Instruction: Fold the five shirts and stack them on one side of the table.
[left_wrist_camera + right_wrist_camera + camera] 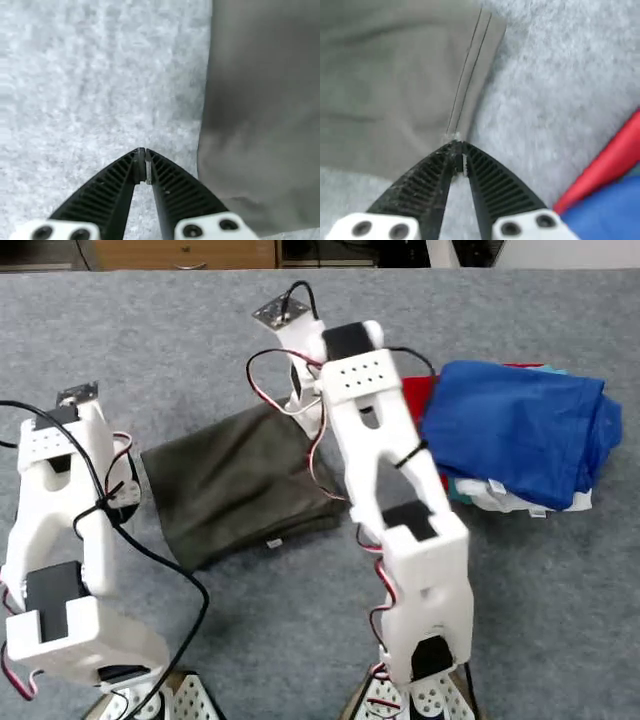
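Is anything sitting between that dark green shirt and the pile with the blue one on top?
Only the right arm: it stretches over the strip of table between the dark green shirt and the pile, the right gripper shut at the shirt's edge.

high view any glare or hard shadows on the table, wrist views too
high view: even light, no glare on the table, only soft shadows along the olive shirt; left wrist view: table brightly lit, faint shade along the shirt's edge; right wrist view: no glare, no hard shadow by the right pincer.
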{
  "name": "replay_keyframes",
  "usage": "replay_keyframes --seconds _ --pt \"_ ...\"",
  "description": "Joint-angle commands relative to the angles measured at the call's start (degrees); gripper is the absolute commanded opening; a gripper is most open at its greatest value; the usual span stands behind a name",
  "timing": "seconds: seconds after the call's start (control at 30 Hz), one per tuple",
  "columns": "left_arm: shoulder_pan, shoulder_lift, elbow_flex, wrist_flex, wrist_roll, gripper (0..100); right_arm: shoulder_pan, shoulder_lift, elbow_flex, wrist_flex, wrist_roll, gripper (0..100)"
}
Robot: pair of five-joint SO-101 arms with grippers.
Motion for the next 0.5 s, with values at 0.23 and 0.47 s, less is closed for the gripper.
replay_keyframes --seconds 0.23,0.47 --pt "-0.35 -19.21 11.87 -3.16 -2.9 2 3.47 -21.41 16.31 2.99 0.35 0.2" --pt "-0.62 -30.46 18.9 -4.75 -5.45 2 2.95 -30.37 36.53 -5.19 0.0 0.3"
